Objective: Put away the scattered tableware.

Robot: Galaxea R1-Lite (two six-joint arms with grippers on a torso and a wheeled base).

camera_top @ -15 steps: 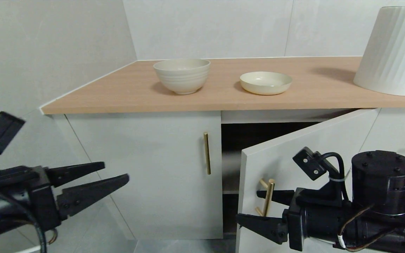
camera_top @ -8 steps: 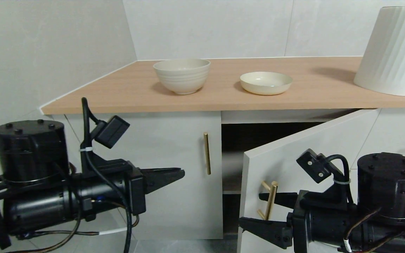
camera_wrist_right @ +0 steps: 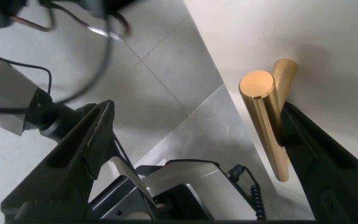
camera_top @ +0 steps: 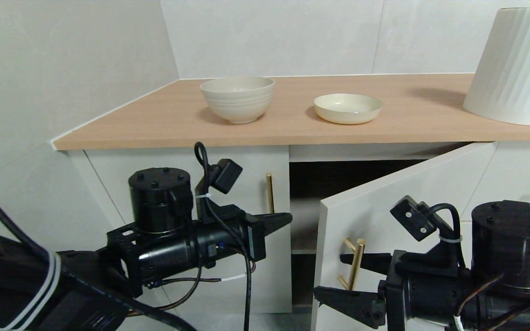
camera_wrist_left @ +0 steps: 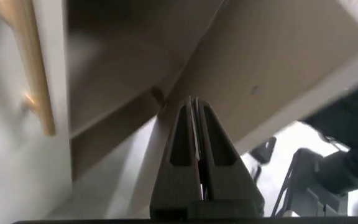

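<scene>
A cream ribbed bowl (camera_top: pixel 237 99) and a shallow cream dish (camera_top: pixel 348 108) stand on the wooden countertop (camera_top: pixel 164 124). Below it, the right cabinet door (camera_top: pixel 394 193) stands partly open. My right gripper (camera_top: pixel 336 276) is open, with that door's gold handle (camera_top: pixel 355 263) between its fingers. In the right wrist view the gold handle (camera_wrist_right: pixel 271 121) lies close to one finger of the right gripper (camera_wrist_right: pixel 197 111). My left gripper (camera_top: pixel 284 218) is shut, its tip at the edge of the dark cabinet opening. In the left wrist view the left gripper (camera_wrist_left: pixel 192 102) points into the cabinet.
The left cabinet door (camera_top: pixel 191 193) is closed, its gold handle (camera_top: pixel 270 193) just above my left gripper. A tall white ribbed container (camera_top: pixel 515 64) stands at the counter's right end. A shelf (camera_top: pixel 302 234) shows inside the cabinet. Tiled wall lies to the left.
My left arm has swung in from the far left to the cabinet opening, and its gripper has gone from open to shut. The right gripper and door have shifted slightly right.
</scene>
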